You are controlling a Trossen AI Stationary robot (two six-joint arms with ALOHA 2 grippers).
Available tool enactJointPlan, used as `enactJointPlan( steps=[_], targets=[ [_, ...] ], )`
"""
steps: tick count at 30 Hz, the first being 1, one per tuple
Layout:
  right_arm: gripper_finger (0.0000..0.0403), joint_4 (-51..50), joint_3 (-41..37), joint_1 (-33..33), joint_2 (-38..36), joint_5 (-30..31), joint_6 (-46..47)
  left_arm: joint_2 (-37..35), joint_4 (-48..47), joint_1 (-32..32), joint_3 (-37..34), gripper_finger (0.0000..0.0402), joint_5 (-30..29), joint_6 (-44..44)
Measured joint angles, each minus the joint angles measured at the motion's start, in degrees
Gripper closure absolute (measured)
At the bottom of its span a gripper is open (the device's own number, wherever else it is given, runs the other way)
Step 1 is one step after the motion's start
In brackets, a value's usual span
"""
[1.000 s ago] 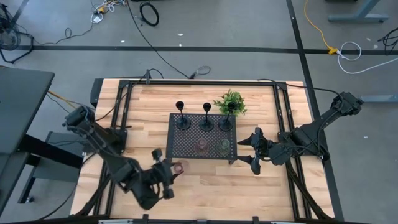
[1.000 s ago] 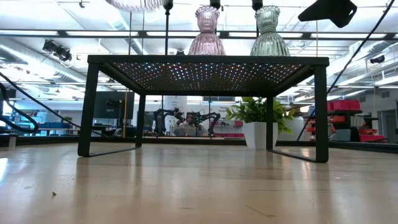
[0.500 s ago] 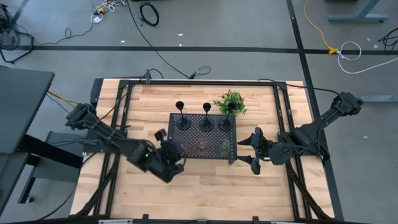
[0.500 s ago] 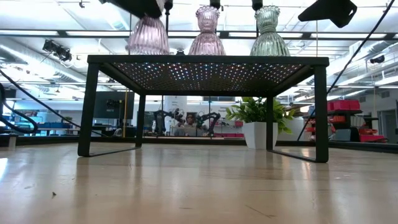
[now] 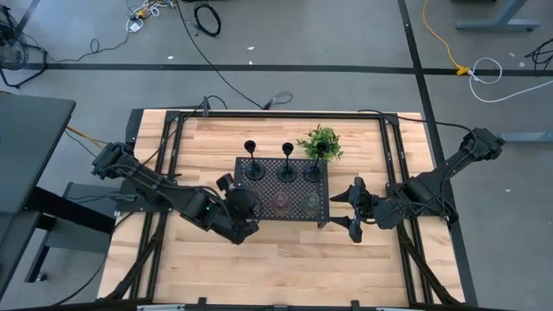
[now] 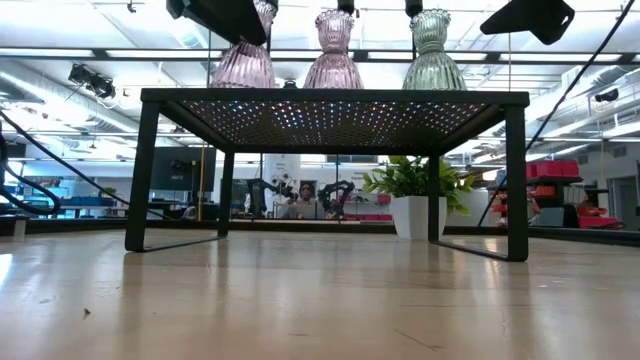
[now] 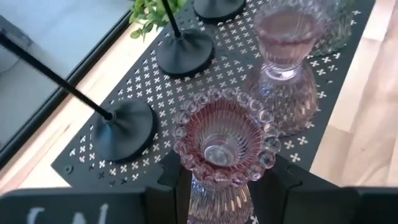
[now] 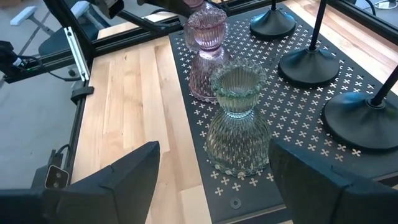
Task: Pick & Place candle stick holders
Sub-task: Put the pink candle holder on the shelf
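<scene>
My left gripper (image 5: 244, 207) is shut on a pinkish squat holder (image 7: 221, 146) at the near left corner of the black perforated tray (image 5: 268, 187). In the low view the holder (image 6: 243, 62) has its base at the tray top. A second pinkish holder (image 7: 286, 50) and an olive-green one (image 8: 239, 118) stand beside it along the tray's near side. Three black stemmed holders (image 5: 286, 166) stand on their round bases along the far side. My right gripper (image 5: 354, 212) is open and empty just right of the tray. My left gripper pinches the pinkish holder between its two fingers (image 7: 177, 183), at the narrow ribbed waist (image 7: 214, 186) below the beaded cup rim. The fingers come slanting from the table's near left. The holder is upright, its base down at the tray top (image 6: 243, 86).
A small leafy plant (image 5: 320, 141) stands at the tray's far right corner. A black frame (image 5: 173, 130) runs around the wooden table top. Bare wood (image 5: 285, 250) lies between the tray and the near edge.
My left gripper has carried the pinkish holder from above the table near the tray's near left corner toward the far edge and right, over the tray, and lowered it. The holder stayed upright and now has its base at the tray top.
</scene>
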Motion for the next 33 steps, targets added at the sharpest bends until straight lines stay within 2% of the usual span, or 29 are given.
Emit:
enactJointPlan(
  steps=[8,19,25,30,33],
  targets=[
    [0.0106,0.0,0.0,0.0,0.0,0.0,0.0,-1.7,-0.5,0.3,-0.1,0.0278,0.2,2.0],
    [0.0106,-0.4,0.0,0.0,0.0,0.0,0.0,-8.2,-1.8,0.3,-1.3,0.0278,-1.3,1.6],
    [0.0106,-0.6,0.0,0.0,0.0,0.0,0.0,-14.6,0.9,0.3,-10.7,0.0278,-0.5,-2.8],
    [0.0106,-0.8,0.0,0.0,0.0,0.0,-0.2,-21.9,14.7,-1.5,-21.3,0.0278,0.2,0.3],
    [0.0106,-0.8,0.0,0.0,0.0,0.0,-0.1,-25.6,23.4,-1.8,-27.1,0.0278,3.3,1.8]
  ],
)
